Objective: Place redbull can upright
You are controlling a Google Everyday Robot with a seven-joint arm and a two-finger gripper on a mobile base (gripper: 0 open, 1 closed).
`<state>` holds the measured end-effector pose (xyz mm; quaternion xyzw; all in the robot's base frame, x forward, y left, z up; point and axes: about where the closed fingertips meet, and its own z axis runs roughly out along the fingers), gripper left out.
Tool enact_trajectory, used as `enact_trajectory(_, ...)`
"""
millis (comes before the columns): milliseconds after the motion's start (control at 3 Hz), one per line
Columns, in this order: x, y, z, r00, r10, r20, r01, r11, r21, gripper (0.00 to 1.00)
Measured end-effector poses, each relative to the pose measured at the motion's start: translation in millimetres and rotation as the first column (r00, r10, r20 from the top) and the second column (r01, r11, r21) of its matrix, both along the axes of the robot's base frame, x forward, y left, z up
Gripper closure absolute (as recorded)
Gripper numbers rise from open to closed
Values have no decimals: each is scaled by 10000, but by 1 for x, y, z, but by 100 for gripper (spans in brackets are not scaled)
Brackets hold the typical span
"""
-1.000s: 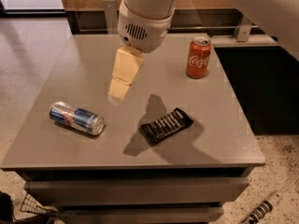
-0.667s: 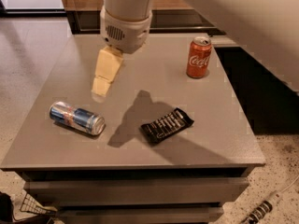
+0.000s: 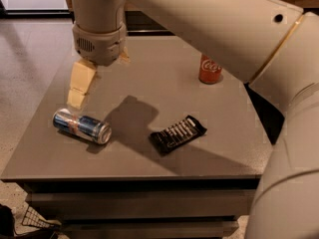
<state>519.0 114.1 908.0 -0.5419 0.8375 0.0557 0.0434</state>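
Redbull can (image 3: 82,126): down on its side on the grey table (image 3: 149,68), left front part of the top, near the left edge. Long axis flat on the surface, running from upper left to lower right in the camera view. Silver round end at the lower right, turned partly toward the camera; other end points to the table's rear left. Slim body, blue and silver panels, a spot of red and yellow near the middle, sheen along the upper side.

Gripper (image 3: 77,97): cream-coloured, hanging tip down from the pale round wrist over the left rear of the table, slanting toward the can's upper-left end. Tip just behind that end, with a thin gap showing. Holds nothing visible; fully open.

Black wrapper (image 3: 178,133): flat, right of the redbull can, apart from it. Red can (image 3: 210,68): upright at the rear right, top hidden behind the arm (image 3: 209,24). Dark shadow (image 3: 130,118) of the arm between redbull can and black wrapper.
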Motion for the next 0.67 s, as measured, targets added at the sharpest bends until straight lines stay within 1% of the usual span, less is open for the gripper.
enact_trajectory(333, -6, 31, -11, 9997, 175, -196, -180, 9994, -303, 0)
enact_trajectory(667, -9, 50, -33, 9978, 367, -560, -380, 9990, -234, 0)
